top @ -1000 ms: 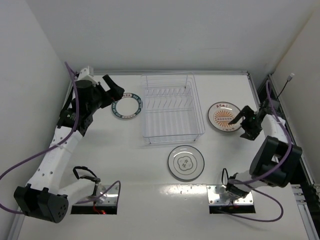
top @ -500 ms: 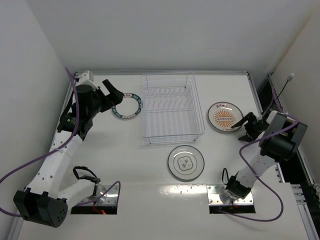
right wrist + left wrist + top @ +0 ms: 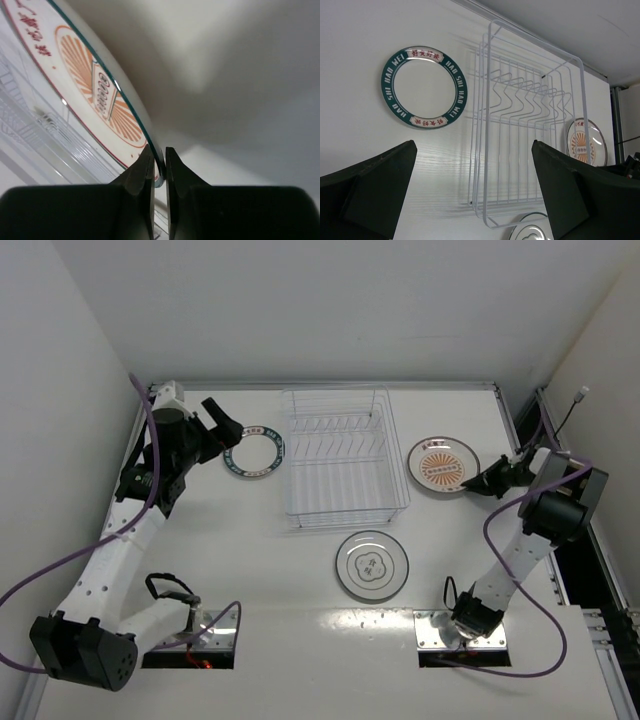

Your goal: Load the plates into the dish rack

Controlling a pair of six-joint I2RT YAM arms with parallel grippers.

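The orange sunburst plate is right of the dish rack, and my right gripper is shut on its right rim. In the right wrist view the plate rises tilted from between the closed fingers, pinched at the gripper. The teal-rimmed plate lies flat left of the rack. My left gripper hovers open over its left side. From the left wrist the open gripper looks at that plate and the rack. The grey-ringed plate lies in front of the rack.
The rack holds nothing and its tines run in rows. White walls enclose the table at the back and left. A black rail runs along the right edge. Both arm bases sit at the near edge.
My right gripper has closed on the orange plate's rim. The plate has shifted slightly up and left and tilted. The right arm's elbow swung outward. The left gripper stayed open and barely moved.
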